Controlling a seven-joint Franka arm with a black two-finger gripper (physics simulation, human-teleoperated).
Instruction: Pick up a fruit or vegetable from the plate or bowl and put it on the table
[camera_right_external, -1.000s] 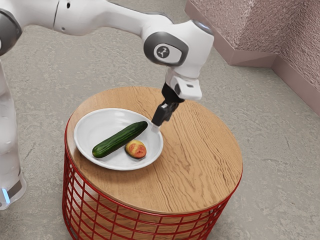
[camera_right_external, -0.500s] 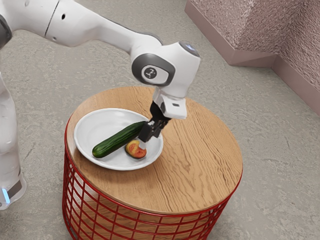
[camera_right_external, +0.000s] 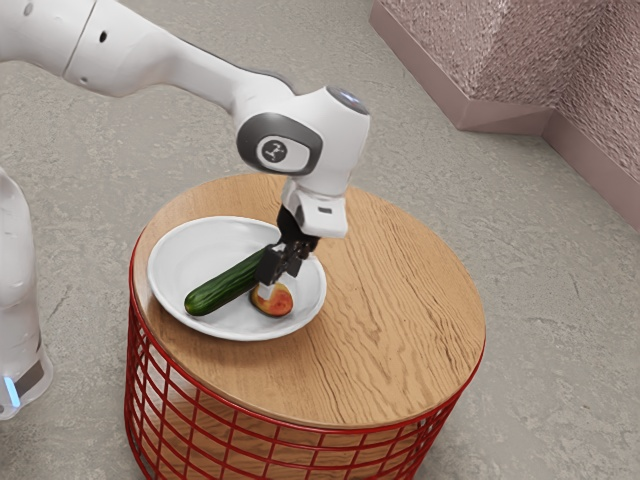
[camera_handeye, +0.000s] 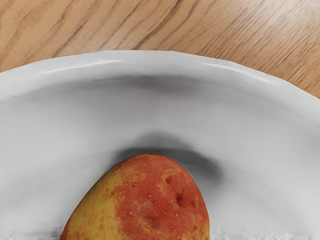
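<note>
My gripper is low over the white plate, its tips at the upper side of a red-and-yellow fruit or potato. How far apart the tips stand is hidden from this side. A dark green cucumber lies across the plate beside it, its far end behind the gripper. In the wrist view the red-and-yellow piece is large and close under the hand, resting inside the curved wall of the plate.
The round wooden table stands on a red wire frame, with bare wood on the exterior view's right of the plate. A rough pinkish wall rises in the far corner.
My hand has come from beyond the plate's edge toward the exterior view's left and down, to the red-and-yellow piece. The cucumber and plate have stayed put.
</note>
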